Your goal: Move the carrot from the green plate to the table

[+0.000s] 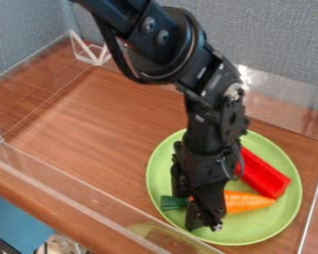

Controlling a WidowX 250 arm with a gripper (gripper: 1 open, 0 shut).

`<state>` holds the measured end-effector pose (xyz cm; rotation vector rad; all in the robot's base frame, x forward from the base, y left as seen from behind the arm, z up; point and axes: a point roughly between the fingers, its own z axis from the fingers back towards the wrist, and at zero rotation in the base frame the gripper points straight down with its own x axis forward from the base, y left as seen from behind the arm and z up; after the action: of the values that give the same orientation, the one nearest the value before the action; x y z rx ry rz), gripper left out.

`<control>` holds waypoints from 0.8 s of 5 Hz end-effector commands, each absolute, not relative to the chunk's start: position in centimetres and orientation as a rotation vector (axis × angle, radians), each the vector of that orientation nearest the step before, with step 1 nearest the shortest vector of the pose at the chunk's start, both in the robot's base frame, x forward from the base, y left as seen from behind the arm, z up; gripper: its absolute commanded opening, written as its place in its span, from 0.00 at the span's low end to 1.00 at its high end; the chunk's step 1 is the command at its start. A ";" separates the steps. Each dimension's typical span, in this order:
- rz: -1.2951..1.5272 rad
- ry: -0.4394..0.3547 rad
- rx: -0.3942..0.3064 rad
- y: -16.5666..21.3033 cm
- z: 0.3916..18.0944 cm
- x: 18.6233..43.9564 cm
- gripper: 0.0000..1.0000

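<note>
The green plate [262,227] lies at the right front of the table [95,111]. On it lies the carrot [246,201], its orange tip pointing right and its dark green top [171,202] poking out to the left. My gripper [199,206] points straight down onto the carrot's thick end. Its dark fingers stand on either side of the carrot and press on it, hiding the carrot's middle. The carrot rests on the plate.
A long red block [264,173] lies on the plate just behind the carrot, close to my fingers. Clear acrylic walls [69,189] edge the table. A small white wire stand [91,47] sits at the back left corner. Bare wood spreads left of the plate.
</note>
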<state>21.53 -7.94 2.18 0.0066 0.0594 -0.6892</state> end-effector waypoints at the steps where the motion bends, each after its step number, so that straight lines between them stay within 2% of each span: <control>1: -0.693 0.063 0.016 -8.7 2.4 20.5 0.00; 4: -0.795 0.063 0.044 -10.4 4.0 20.6 0.00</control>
<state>20.35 -9.87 3.01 0.0448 0.1011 -0.7633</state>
